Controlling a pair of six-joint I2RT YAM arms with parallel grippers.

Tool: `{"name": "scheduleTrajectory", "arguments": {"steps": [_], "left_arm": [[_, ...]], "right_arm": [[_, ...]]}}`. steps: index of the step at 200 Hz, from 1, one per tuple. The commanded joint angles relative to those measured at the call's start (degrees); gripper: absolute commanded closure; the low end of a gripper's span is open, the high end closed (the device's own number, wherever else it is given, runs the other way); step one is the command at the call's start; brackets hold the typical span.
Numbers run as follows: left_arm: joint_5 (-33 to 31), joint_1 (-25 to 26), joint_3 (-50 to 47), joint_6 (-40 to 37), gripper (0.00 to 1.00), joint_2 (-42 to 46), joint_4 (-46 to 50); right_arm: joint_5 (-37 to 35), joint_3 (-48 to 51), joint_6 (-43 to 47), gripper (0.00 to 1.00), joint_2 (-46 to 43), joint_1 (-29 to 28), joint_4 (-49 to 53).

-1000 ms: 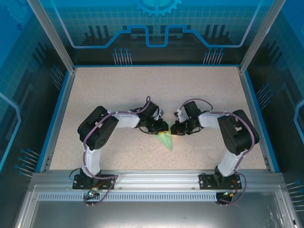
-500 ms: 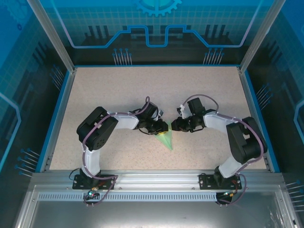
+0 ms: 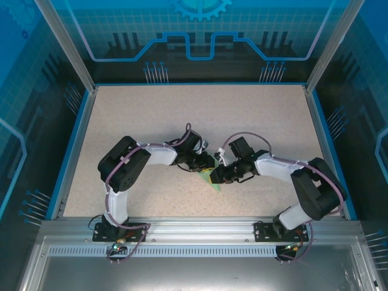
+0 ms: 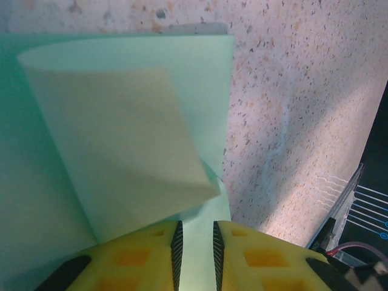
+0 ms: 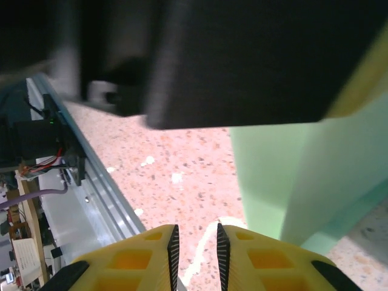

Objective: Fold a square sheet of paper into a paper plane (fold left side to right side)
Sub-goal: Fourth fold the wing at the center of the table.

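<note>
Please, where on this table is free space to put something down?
Bare: the far half of the speckled beige table, up to its blue back rim; also the strip between the pale mint-green folded paper and the near metal rail. Crowded: the centre, where left gripper and right gripper meet over the paper.

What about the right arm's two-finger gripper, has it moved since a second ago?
Yes. The right arm's two-finger gripper has moved left and closer to the silver metal rail at the table's near edge, and now sits over the pale green folded paper.
</note>
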State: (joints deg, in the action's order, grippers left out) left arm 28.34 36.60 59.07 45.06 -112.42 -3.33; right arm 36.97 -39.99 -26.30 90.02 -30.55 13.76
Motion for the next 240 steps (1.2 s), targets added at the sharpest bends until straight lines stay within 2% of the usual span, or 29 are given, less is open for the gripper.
{"name": "scheduleTrajectory", "arguments": {"steps": [1,82,240], "left_arm": [[-3.4,0.2,-2.6,0.2,0.76,-1.1,6.3],[-3.4,0.3,-2.5,0.1,0.76,-1.2,6.5],[-3.6,0.2,-2.2,-0.1,0.76,-1.4,6.8]], "right_arm": [[-1.9,-1.2,0.4,0.75,1.9,-1.3,1.9],[-6.5,-1.3,1.7,0.75,2.4,-2.1,5.3],[-9.0,-1.1,3.3,0.75,3.8,-3.2,9.7]]}}
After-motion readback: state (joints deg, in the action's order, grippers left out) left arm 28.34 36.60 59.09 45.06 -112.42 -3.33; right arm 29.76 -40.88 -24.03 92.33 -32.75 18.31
